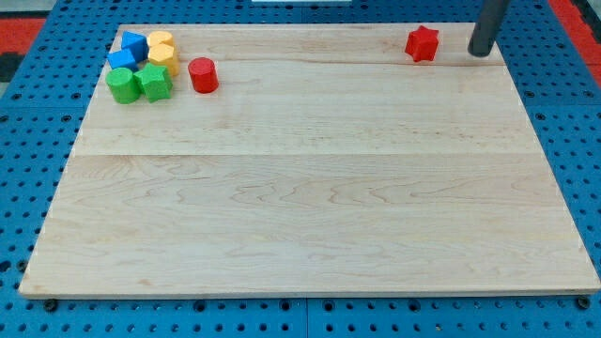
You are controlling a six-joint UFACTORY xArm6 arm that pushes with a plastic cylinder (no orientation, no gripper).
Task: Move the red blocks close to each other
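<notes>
Because my tip (480,53), the lower end of the straight dark rod, stands at the view's top right corner of the pale wooden board (310,225), just to the right of the red star-shaped block (423,43), the coming push turns on that one relation: the star lies between the tip and its partner. The red cylinder block (203,75) sits far off toward the view's left, well apart from the star, near the board's top edge and slightly lower in the view than the star. So the star lies to the left of the tip, and the cylinder lies further along almost the same line. A leftward sweep from where the tip now stands would, I judge, carry the star toward the cylinder without any need to circle round it first.

The rod has no jaws and holds nothing; it is near the star but shows a small gap, not touching.

Just left of the red cylinder, a cluster packs the top left corner: a blue block (128,51), a yellow block (161,50), a green cylinder block (121,84) and a green star-like block (155,83). The red cylinder stands just beside the green star-like block, so a push that overshoots could disturb that group.
</notes>
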